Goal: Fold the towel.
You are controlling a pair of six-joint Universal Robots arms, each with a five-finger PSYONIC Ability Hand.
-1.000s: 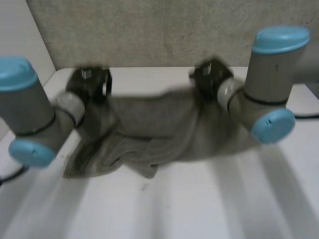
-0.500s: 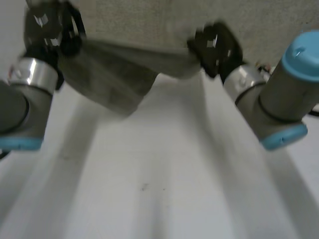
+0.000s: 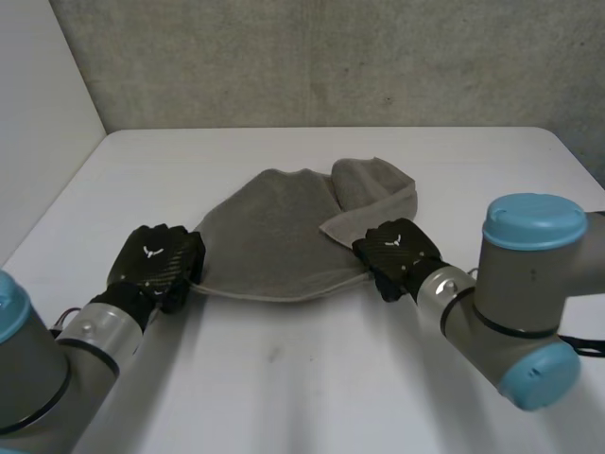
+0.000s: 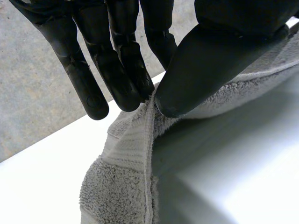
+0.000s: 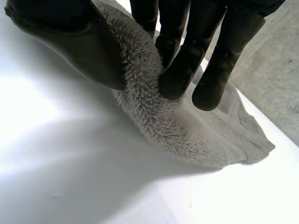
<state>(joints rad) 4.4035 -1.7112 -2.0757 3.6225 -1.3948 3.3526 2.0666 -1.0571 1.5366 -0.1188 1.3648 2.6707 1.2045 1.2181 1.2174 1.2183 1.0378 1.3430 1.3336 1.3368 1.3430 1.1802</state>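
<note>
I see the grey towel (image 3: 269, 232) lying on the white table (image 3: 284, 378), about in the middle, between the two hands. Its far right part is bunched and turned over on itself. The left hand (image 3: 154, 265) is at the near left corner of the towel. In the left wrist view its thumb and fingers pinch the hemmed edge between them (the hem is lifted a little off the table there). The right hand (image 3: 397, 255) is at the near right edge, and the right wrist view shows its thumb and fingers closed on a thick fold of the pile.
</note>
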